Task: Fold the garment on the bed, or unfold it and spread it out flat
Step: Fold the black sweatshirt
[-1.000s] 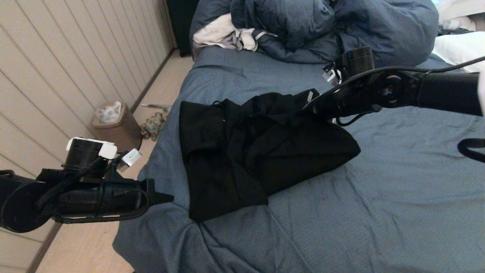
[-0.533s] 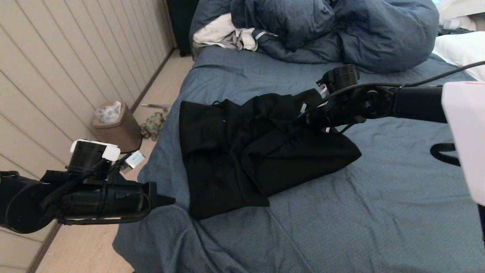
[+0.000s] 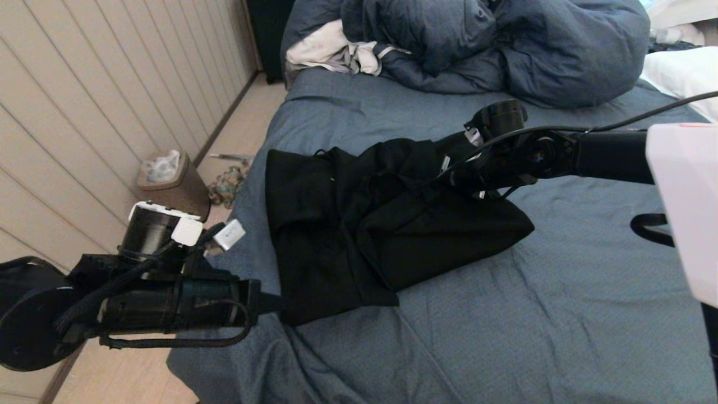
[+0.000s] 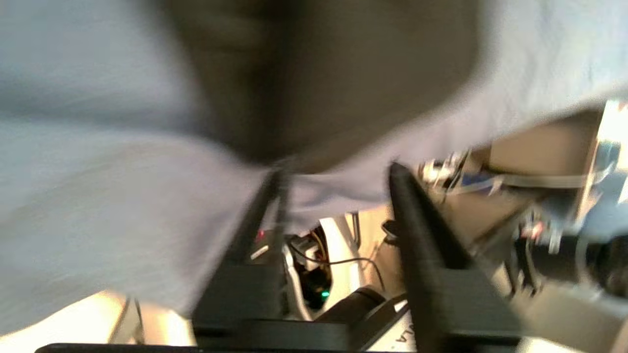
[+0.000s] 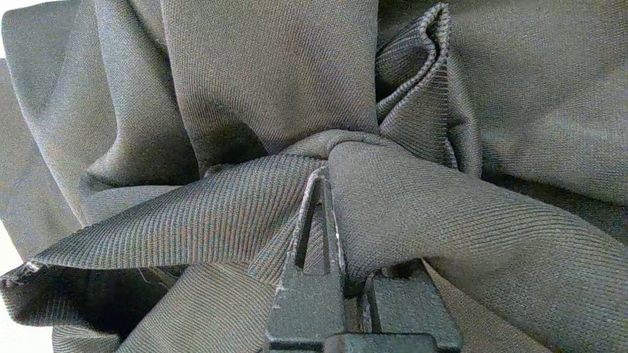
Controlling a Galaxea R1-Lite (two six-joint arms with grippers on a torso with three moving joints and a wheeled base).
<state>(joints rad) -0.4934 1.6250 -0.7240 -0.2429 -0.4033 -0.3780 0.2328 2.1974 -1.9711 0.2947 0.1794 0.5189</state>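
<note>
The garment [image 3: 387, 224] lies bunched and half-folded on the bed [image 3: 561, 314], the job unfinished: at its near-left corner the left gripper [image 3: 277, 304] stands parted and empty, while the right gripper [image 5: 324, 181], pinched tight, grips its far-right fabric.

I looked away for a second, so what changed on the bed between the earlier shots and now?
The left hand slid toward the garment's near corner and opened its fingers. The right hand, shut on a bunch of black fabric, lowered it over the garment. The bed, the duvet and the bin stayed put.
</note>
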